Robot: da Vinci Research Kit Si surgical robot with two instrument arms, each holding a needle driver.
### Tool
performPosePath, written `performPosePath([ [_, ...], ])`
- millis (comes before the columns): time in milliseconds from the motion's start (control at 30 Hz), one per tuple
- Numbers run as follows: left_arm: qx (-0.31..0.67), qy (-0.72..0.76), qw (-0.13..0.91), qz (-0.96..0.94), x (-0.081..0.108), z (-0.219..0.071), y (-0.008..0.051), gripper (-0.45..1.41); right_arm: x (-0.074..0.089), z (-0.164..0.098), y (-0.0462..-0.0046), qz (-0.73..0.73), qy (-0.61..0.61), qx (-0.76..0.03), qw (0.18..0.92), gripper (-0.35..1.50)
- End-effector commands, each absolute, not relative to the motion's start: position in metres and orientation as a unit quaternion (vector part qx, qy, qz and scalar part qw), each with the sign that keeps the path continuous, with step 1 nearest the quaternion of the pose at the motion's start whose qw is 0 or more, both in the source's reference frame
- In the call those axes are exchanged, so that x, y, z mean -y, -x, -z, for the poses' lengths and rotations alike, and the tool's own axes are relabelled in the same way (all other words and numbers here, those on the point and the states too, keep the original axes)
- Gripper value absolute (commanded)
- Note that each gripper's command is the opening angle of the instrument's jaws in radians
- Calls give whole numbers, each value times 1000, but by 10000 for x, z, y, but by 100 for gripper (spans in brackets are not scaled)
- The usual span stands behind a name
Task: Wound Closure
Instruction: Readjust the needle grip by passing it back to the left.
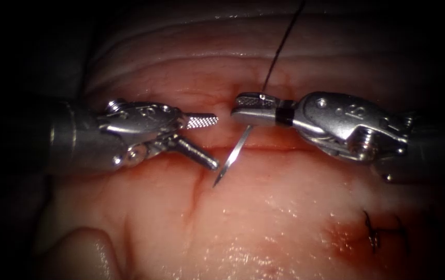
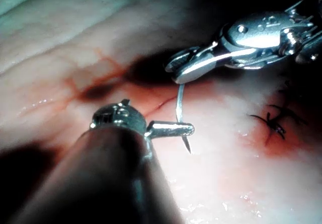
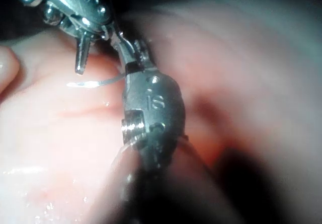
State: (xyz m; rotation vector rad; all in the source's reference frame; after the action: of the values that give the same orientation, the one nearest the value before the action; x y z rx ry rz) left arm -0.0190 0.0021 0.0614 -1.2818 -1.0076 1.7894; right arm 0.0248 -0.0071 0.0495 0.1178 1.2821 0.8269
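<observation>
Tied stitch [image 1: 375, 232] with cut ends, near the tissue's [image 1: 284, 207] lower right edge. Red fluid [image 1: 342, 236] stains around it.

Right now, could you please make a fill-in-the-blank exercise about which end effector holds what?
1. The needle is held by the ___ end effector.
2. The left end effector has its jaws ___ and holds nothing.
3. The needle's sharp tip points down, free of the ___.
4. From the needle's held end, the ___ runs upward.

Missing words: right; open; tissue; thread

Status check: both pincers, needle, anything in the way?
Left pincer open, holding nothing. Right pincer shut on needle near its thread end, tip free above the tissue. Thread runs up. Finished stitch lower right.
</observation>
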Motion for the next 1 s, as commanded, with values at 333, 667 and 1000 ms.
performPosePath([
  [333, 426, 495, 350, -671, -15, -624, 212, 68, 72, -498, -259, -353, -33, -590, 725, -35],
  [667, 483, 462, 388, -635, -15, -624, 211, -45, 75, -496, -262, -350, -35, -593, 724, -35],
  [1000, 501, 446, 412, -616, -19, -621, 206, -45, 75, -497, -262, -399, -44, -586, 704, 47],
])
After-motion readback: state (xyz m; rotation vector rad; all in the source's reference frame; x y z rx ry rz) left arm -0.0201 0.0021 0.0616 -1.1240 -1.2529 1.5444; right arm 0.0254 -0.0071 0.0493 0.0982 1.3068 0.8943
